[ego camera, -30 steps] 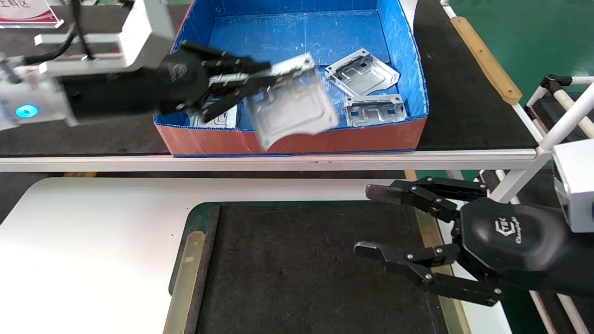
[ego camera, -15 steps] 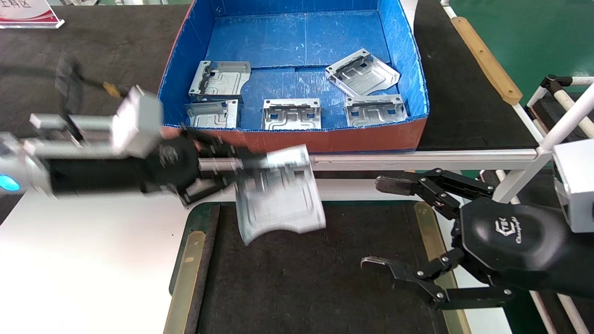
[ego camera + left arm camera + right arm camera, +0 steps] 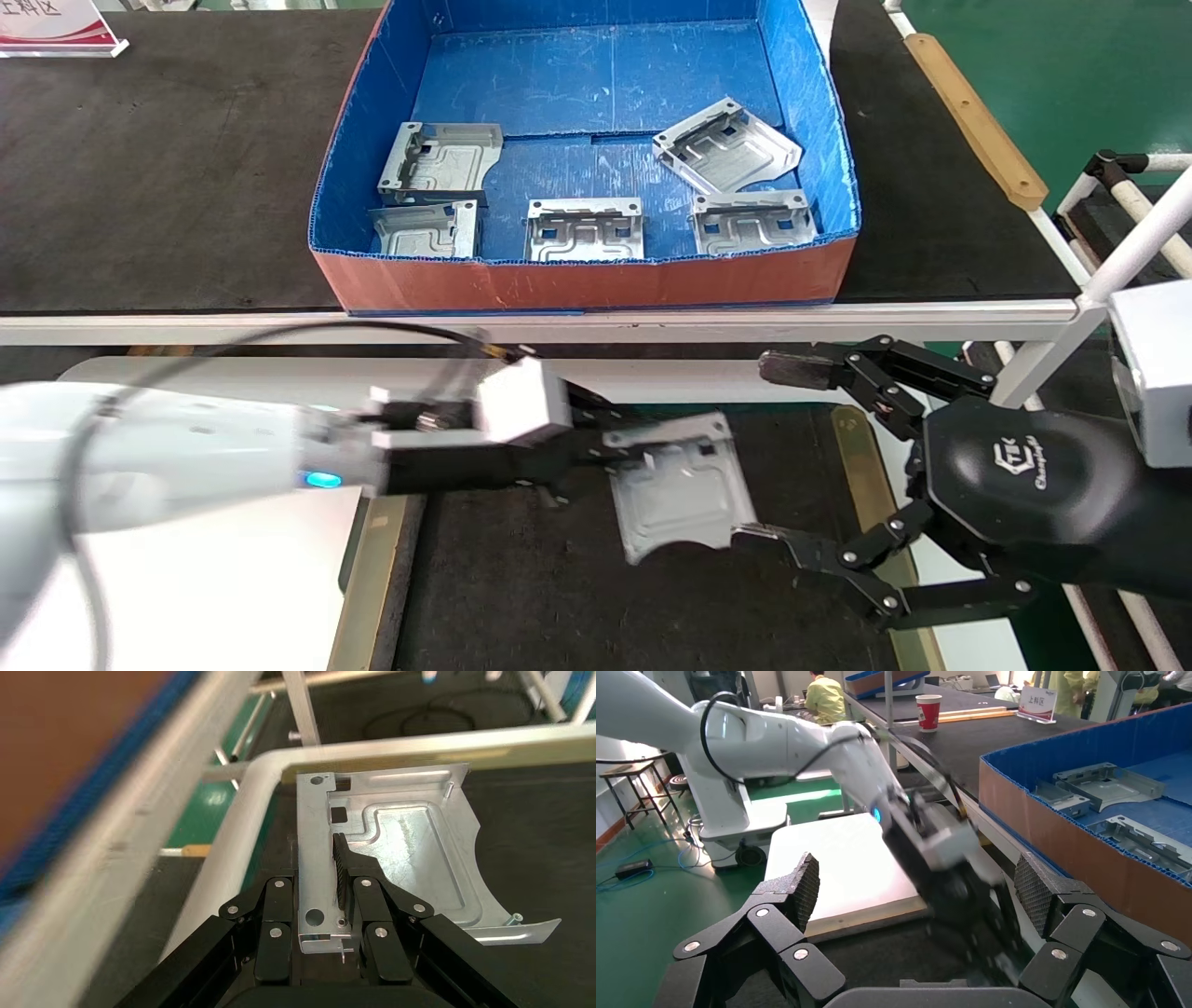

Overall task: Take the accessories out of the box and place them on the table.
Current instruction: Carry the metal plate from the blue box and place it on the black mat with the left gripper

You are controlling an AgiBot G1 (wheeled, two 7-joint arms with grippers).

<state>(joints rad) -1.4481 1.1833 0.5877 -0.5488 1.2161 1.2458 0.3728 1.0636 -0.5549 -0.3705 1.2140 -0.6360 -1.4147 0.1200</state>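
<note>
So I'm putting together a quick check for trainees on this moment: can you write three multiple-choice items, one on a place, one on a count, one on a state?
1. Where is the held plate?
A. In the box
B. Over the black mat
C. On the dark bench

2. How many plates lie in the box?
A. Three
B. Six
C. Five

3. How is the right gripper?
A. Open, holding nothing
B. Shut on a plate
C. Out of view

Key: 1 B, the left gripper holds it by one edge above the black mat. 2 C, five show in the head view. 3 A, its jaws stand wide apart.
</note>
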